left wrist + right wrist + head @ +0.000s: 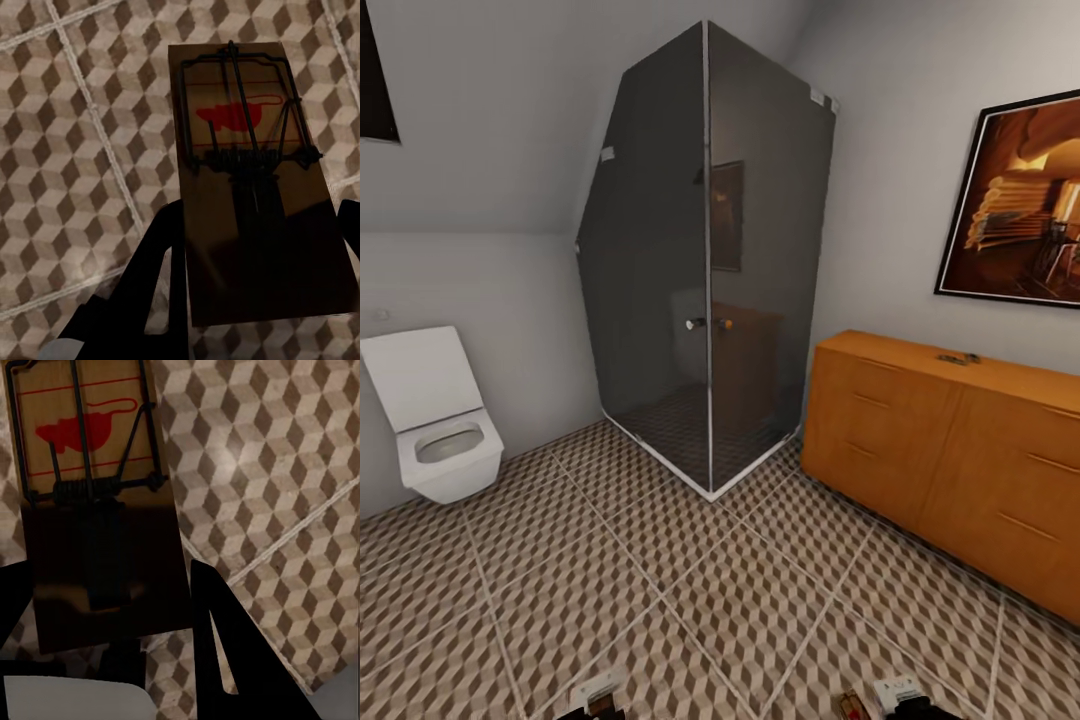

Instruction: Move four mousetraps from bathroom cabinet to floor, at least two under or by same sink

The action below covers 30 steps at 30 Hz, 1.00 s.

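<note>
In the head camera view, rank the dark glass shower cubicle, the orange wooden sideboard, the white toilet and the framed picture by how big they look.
1. Dark glass shower cubicle
2. Orange-brown wooden sideboard
3. Framed picture, cut off by the frame edge
4. White wall-hung toilet; close to the picture, so that order is unsure.

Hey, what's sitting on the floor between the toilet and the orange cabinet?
The dark glass shower stall stands between the toilet and the cabinet, seen in the head view.

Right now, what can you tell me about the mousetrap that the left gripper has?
The mousetrap is a flat, rectangular tan wooden board with a dark wire bar and coiled spring across its middle and a red mouse shape printed between thin red lines. It sits between the dark fingers of the left gripper, held above the cube-patterned tile floor. Its near end lies in shadow.
</note>
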### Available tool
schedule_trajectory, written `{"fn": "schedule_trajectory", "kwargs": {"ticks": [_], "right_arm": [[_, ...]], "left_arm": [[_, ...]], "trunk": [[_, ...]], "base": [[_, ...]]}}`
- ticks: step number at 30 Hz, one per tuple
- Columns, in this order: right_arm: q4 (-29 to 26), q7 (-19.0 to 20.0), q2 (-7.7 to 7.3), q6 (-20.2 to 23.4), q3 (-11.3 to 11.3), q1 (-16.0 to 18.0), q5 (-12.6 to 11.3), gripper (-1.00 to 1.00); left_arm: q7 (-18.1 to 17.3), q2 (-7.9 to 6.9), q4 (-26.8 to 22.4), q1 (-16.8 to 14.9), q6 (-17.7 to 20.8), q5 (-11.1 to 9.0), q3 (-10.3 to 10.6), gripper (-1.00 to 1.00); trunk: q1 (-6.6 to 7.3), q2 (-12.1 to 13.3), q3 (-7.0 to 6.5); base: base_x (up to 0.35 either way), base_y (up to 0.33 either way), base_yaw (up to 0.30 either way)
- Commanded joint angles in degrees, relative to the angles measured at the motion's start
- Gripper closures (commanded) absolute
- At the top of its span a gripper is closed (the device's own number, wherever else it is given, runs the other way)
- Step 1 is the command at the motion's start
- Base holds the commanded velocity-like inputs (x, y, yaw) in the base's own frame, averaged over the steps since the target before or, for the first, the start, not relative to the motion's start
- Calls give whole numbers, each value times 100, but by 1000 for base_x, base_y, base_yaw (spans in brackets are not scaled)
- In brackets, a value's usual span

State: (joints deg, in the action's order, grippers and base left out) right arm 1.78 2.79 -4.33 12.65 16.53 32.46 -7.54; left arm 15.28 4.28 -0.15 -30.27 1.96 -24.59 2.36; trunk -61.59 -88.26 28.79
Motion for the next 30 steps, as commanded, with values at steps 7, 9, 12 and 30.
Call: {"fn": "schedule_trajectory", "kwargs": {"ticks": [7,9,12,30], "right_arm": [[6,-26,7,10,52,5,-78,100],[6,-29,9,10,52,5,-78,100],[6,-31,10,10,52,5,-79,100],[6,-33,12,10,52,5,-81,100]], "left_arm": [[36,10,-3,-5,11,-3,27,100],[36,10,-3,-5,-22,2,26,100],[36,6,-3,-5,-205,2,23,100],[36,-12,-3,161,-1970,35,27,100]], "trunk": [[0,-3,6],[0,-3,6],[0,-3,6],[0,-3,6]], "base": [[0,0,277],[0,0,277],[0,0,277],[0,0,277]]}}
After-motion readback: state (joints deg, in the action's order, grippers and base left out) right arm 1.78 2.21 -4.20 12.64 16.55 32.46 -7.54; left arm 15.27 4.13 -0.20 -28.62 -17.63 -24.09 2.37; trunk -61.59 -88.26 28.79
